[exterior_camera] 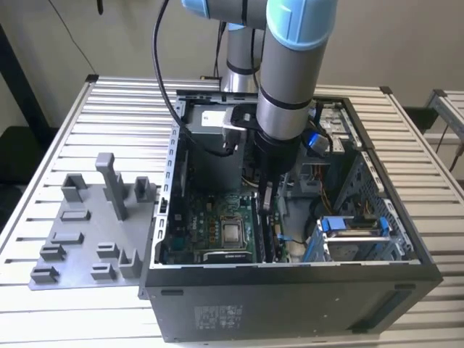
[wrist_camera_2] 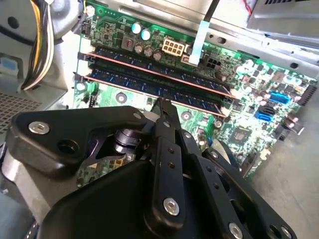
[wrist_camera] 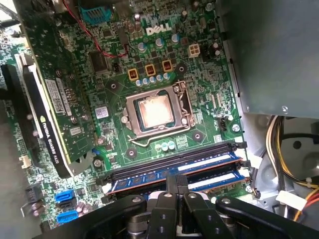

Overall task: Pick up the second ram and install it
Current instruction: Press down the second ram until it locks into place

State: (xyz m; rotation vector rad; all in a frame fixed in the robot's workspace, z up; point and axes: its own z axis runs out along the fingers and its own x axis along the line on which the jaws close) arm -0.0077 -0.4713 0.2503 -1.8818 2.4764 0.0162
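The second ram (wrist_camera_2: 124,81) is a long dark stick with blue labels. It lies in the motherboard slot nearest my gripper (wrist_camera_2: 163,105) and shows again in the first wrist view (wrist_camera: 214,180). Another stick (wrist_camera_2: 149,60) sits in the slot beside it, parallel to it (wrist_camera: 149,177). My black fingers are closed together, and their tip stands right over the middle of the second ram (wrist_camera: 177,180). I cannot tell if the tip touches it. In the exterior view the gripper (exterior_camera: 266,206) reaches down into the open computer case (exterior_camera: 290,290), above the memory slots.
The processor socket (wrist_camera: 157,110) lies beside the slots, with a graphics card (wrist_camera: 47,114) beyond it. The grey power supply (wrist_camera: 274,50) and yellow cables (wrist_camera_2: 42,45) crowd the case. A grey holder plate (exterior_camera: 80,232) with upright blocks lies outside the case on the exterior view's left.
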